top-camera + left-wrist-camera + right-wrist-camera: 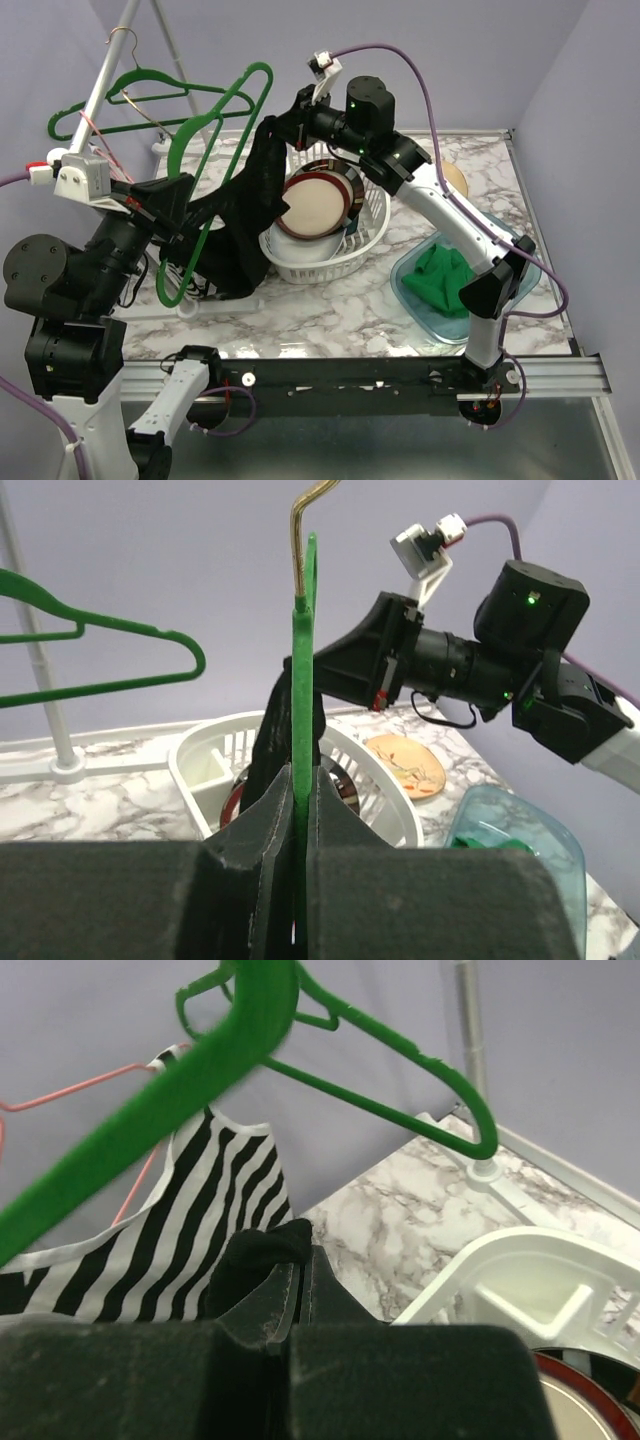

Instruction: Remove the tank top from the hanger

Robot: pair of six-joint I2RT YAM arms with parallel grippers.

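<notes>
Black tank top point(245, 200) pinched in right hand point(300, 1270); left hand point(300, 815) grips hanger point(300, 700).

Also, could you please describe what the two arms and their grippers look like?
Both arms mix black joint housings with white links. The right arm shows green indicator lights, and a purple cable loops from its white wrist camera mount. The left arm has a similar white mount with red details. The left gripper and right gripper have matte black, wedge-shaped fingers.
</notes>
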